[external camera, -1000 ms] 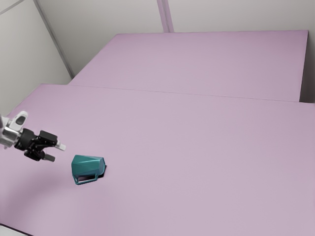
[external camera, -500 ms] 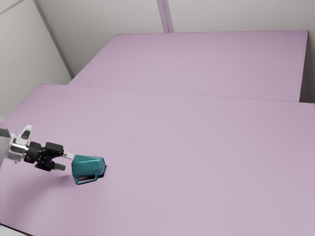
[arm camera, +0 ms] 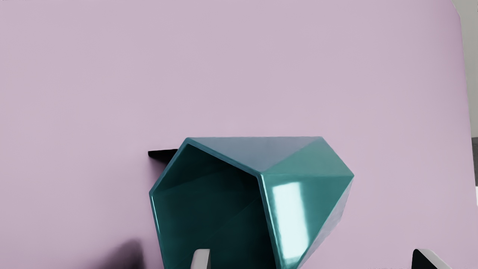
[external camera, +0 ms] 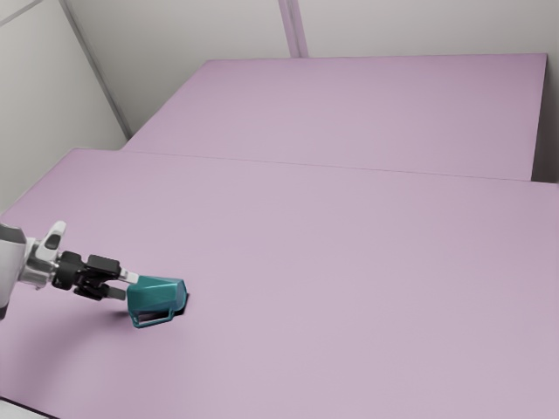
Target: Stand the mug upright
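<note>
My gripper [external camera: 127, 286] is at the exterior view's left, close against the near end of the teal mug [external camera: 155, 297], its two fingertips apart. The faceted mug lies on its side, with its handle [external camera: 154, 322] pointing toward the exterior view's lower edge. In the wrist view the gripper [arm camera: 313, 258] stands open; one fingertip overlaps the dark mouth of the mug [arm camera: 295, 209], the other is outside past its wall. Whether the first fingertip is inside the mouth or above it, I cannot tell.
The mug rests on a broad pink-purple table [external camera: 349, 279]. A raised-looking pink surface [external camera: 367, 113] extends behind it, with pale walls [external camera: 175, 52] beyond. A table edge runs along one side of the wrist view.
My gripper has moved toward the exterior view's right and lower down, from a distance off the mug to right beside it. The mug has stayed in place.
</note>
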